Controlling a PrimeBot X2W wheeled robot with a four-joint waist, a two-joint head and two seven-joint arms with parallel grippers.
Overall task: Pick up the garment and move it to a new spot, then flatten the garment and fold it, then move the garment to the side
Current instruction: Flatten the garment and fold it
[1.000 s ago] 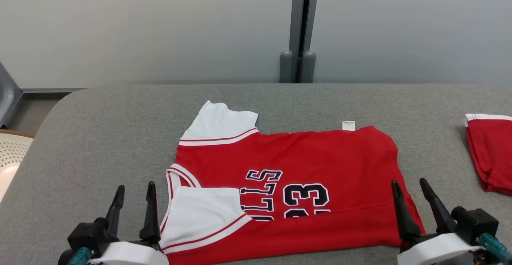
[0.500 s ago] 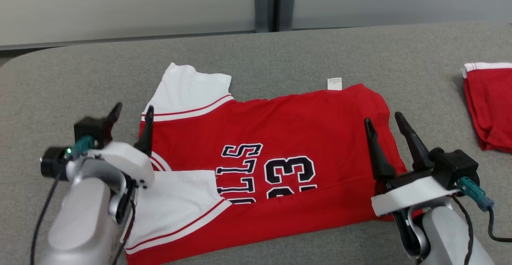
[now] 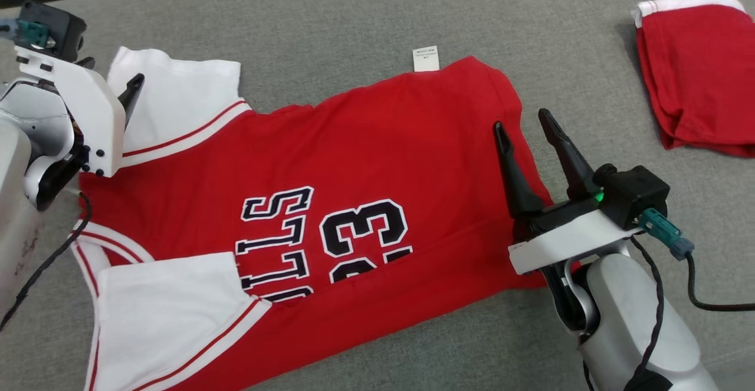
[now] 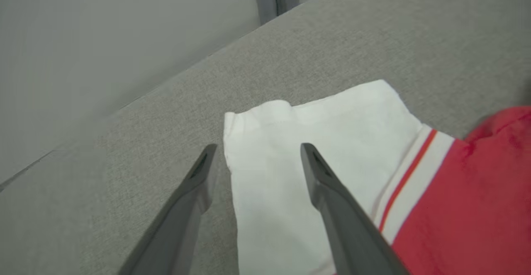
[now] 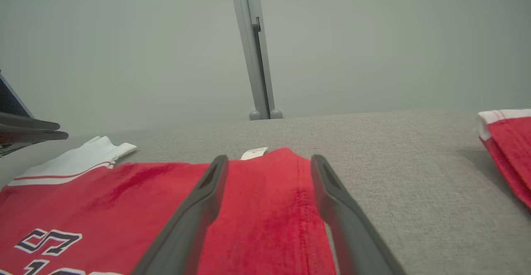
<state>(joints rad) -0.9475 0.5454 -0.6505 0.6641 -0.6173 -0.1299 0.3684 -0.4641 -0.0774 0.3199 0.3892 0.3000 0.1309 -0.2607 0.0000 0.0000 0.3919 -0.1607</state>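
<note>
The garment [image 3: 354, 161], a red jersey with white sleeves, lies spread on the grey table [image 3: 330, 13], collar end left, hem right.

1. Near edge: the near sleeve [image 3: 171, 314] is folded over the chest and covers the start of the black, white-edged lettering [image 3: 277, 232]. Legible: "LLS" and "23", the numerals cut off along a crease. Hazard: any pull on the body is likely to undo this fold.
2. Right side: the right gripper [image 3: 521, 120] hangs over the hem with its claw spread, holding nothing. Hazard: closing here may catch only the top layer, so the layers separate when lifted.
3. Far left: the left gripper [image 4: 258, 147] is likewise spread and empty, 1 finger over the far sleeve [image 3: 177, 96], 1 over bare table. Hazard: a thin pinch on the sleeve edge could slip or bunch it.
4. Far edge: a white label [image 3: 426, 59] projects; its print is too small to read.
5. Far right: a 2nd red garment [image 3: 696, 72] lies well apart.
</note>
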